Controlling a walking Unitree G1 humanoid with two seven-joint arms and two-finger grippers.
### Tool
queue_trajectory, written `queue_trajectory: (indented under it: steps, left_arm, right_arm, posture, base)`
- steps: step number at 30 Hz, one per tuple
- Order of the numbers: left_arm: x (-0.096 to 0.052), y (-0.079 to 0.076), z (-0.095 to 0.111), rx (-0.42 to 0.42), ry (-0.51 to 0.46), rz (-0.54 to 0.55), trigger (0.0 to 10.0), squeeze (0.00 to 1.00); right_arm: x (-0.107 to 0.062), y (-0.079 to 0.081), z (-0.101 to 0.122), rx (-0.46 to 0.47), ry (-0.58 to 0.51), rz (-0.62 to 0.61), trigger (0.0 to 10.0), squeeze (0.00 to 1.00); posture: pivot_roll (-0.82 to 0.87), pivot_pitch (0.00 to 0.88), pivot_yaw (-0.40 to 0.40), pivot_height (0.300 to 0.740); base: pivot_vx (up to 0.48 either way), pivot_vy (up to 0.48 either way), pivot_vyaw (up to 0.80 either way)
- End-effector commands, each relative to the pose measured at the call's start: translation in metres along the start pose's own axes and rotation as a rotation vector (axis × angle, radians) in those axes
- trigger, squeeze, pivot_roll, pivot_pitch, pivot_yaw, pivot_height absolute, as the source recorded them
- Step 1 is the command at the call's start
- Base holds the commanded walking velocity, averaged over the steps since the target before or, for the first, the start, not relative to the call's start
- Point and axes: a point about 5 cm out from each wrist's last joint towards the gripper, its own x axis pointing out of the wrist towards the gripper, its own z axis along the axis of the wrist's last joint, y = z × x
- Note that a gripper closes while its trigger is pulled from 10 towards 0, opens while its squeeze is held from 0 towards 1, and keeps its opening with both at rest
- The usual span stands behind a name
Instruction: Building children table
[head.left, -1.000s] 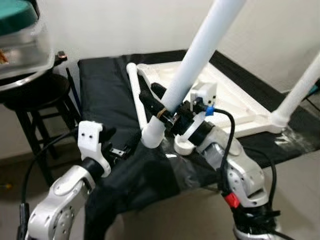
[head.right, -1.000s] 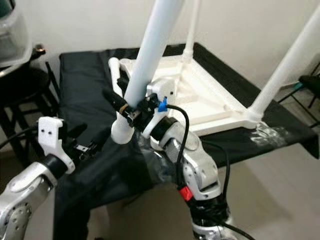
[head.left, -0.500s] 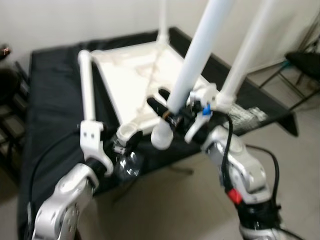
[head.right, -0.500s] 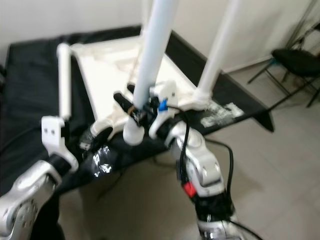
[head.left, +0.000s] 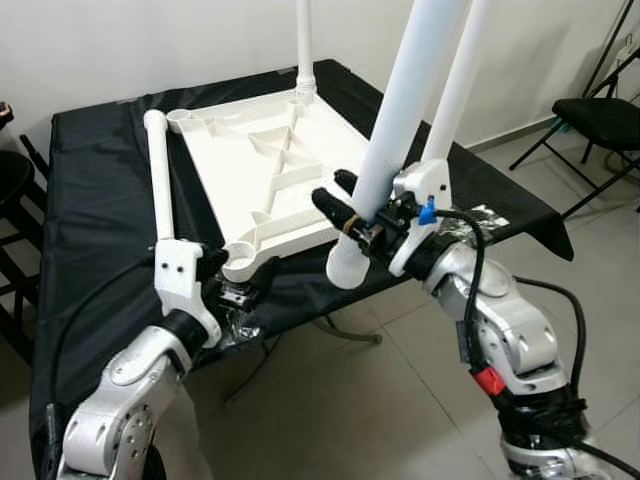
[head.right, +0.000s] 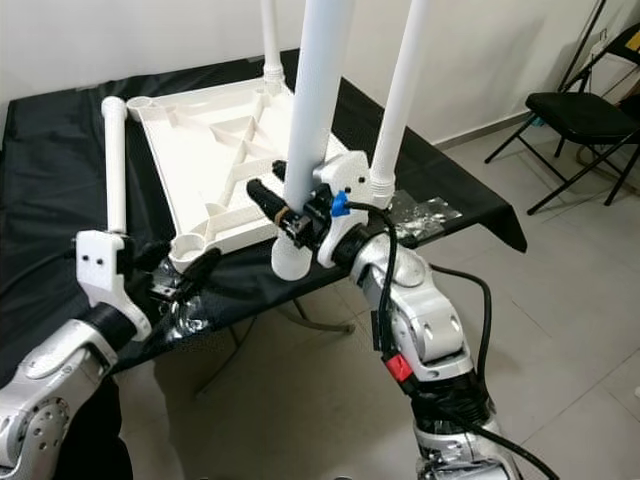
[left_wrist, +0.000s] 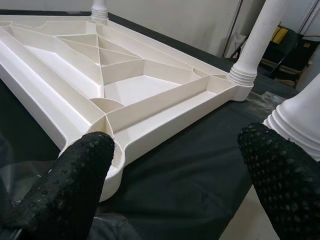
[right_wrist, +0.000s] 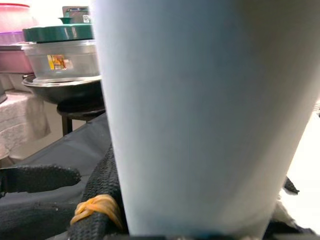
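The right gripper (head.left: 352, 212) is clamped on a white table leg (head.left: 392, 130), near the leg's lower end, with its black fingers (head.right: 270, 199) pressed against the tube. The leg is held tilted, its rounded foot hanging just past the near edge of the black-covered table (head.left: 100, 180), in the air above the floor. In the right wrist view the tube is seen very close, with a yellow band (right_wrist: 96, 207) wound on one finger.

The left gripper (head.left: 243, 284) is held with its fingers (left_wrist: 75, 180) spread wide and nothing between them. It is placed just before the near corner of the upturned white tabletop (head.left: 270, 160), by the empty round socket (head.left: 243, 262) there. The held leg is near this socket but apart from it.

The tabletop is laid underside up on the black cloth. Two legs are stood upright in its corners (head.right: 397, 100), and another leg (head.left: 158, 180) is laid flat along its left edge. A black folding chair (head.right: 585, 110) is seen at the far right.
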Motion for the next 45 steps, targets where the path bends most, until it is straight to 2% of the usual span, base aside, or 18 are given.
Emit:
queue_trajectory:
  steps: [1, 6, 15, 18, 19, 21, 29, 32, 35, 37, 39, 42, 43, 45]
  left_arm:
    - [-0.003, 0.011, 0.010, 0.036, -0.029, 0.026, 10.0, 0.00]
    - [-0.006, 0.018, 0.016, 0.033, -0.051, 0.032, 10.0, 0.00]
    - [-0.006, 0.017, 0.016, 0.011, -0.059, 0.012, 10.0, 0.00]
    - [-0.005, 0.014, 0.015, -0.014, -0.057, -0.001, 10.0, 0.00]
    - [-0.005, 0.014, 0.015, -0.014, -0.057, -0.001, 10.0, 0.00]
    - [-0.005, 0.011, 0.015, -0.056, -0.074, -0.006, 10.0, 0.00]
    - [-0.003, 0.009, 0.007, -0.095, -0.032, 0.012, 10.0, 0.00]
    - [-0.005, 0.007, 0.001, -0.082, -0.001, 0.007, 10.0, 0.00]
    - [-0.009, 0.008, -0.001, -0.038, 0.007, -0.007, 10.0, 0.00]
    - [-0.009, 0.008, -0.001, -0.038, 0.007, -0.007, 10.0, 0.00]
    - [-0.017, 0.019, -0.003, 0.023, 0.014, -0.012, 10.0, 0.00]
    - [-0.020, 0.023, -0.004, 0.038, 0.018, -0.008, 10.0, 0.00]
    - [-0.025, 0.034, -0.007, 0.077, 0.042, 0.022, 10.0, 0.00]
    - [-0.025, 0.034, -0.007, 0.077, 0.042, 0.022, 10.0, 0.00]
  right_arm:
    - [-0.001, -0.001, 0.000, -0.002, 0.008, 0.012, 10.0, 0.00]
    - [-0.002, -0.003, 0.001, -0.014, 0.004, 0.020, 10.0, 0.00]
    - [-0.004, -0.010, 0.007, -0.086, 0.008, 0.023, 10.0, 0.00]
    - [-0.011, -0.002, 0.003, -0.087, 0.056, 0.137, 10.0, 0.00]
    - [-0.011, -0.002, 0.003, -0.087, 0.056, 0.137, 10.0, 0.00]
    - [-0.017, 0.004, 0.004, -0.085, 0.063, 0.213, 10.0, 0.00]
    - [-0.024, 0.004, 0.007, -0.078, 0.080, 0.279, 10.0, 0.00]
    - [-0.031, 0.005, 0.014, -0.033, 0.071, 0.357, 10.0, 0.00]
    - [-0.031, 0.005, 0.017, -0.031, 0.070, 0.412, 10.0, 0.00]
    - [-0.031, 0.005, 0.017, -0.031, 0.070, 0.412, 10.0, 0.00]
    - [-0.031, 0.011, 0.021, 0.004, 0.035, 0.549, 10.0, 0.00]
    - [-0.032, 0.014, 0.022, 0.024, 0.021, 0.598, 10.0, 0.00]
    - [-0.029, 0.013, 0.022, 0.017, 0.018, 0.646, 10.0, 0.00]
    - [-0.029, 0.013, 0.022, 0.017, 0.018, 0.646, 10.0, 0.00]
  posture:
    - [0.02, 0.199, -0.023, 0.740]
    - [0.01, 0.201, -0.025, 0.740]
    - [0.00, 0.203, -0.022, 0.740]
    - [0.00, 0.209, -0.020, 0.740]
    - [0.00, 0.209, -0.020, 0.740]
    - [0.00, 0.213, -0.015, 0.740]
    - [-0.01, 0.225, -0.014, 0.740]
    - [-0.01, 0.236, -0.015, 0.740]
    - [-0.01, 0.250, -0.013, 0.740]
    - [-0.01, 0.250, -0.013, 0.740]
    - [0.00, 0.270, -0.008, 0.740]
    - [0.00, 0.270, -0.008, 0.740]
    - [0.01, 0.280, -0.014, 0.740]
    - [0.01, 0.280, -0.014, 0.740]
  base:
    - [0.000, 0.000, 0.70]
    - [0.254, 0.000, 0.56]
    - [0.421, 0.000, 0.68]
    - [0.400, 0.000, 0.00]
    - [0.390, 0.000, 0.00]
    - [0.163, 0.000, 0.00]
    - [0.000, 0.000, 0.00]
    - [0.000, 0.000, 0.00]
    - [0.000, 0.000, 0.00]
    - [0.000, 0.000, 0.00]
    - [0.000, 0.000, 0.00]
    - [0.000, 0.000, 0.00]
    - [0.000, 0.000, 0.00]
    - [0.000, 0.000, 0.00]
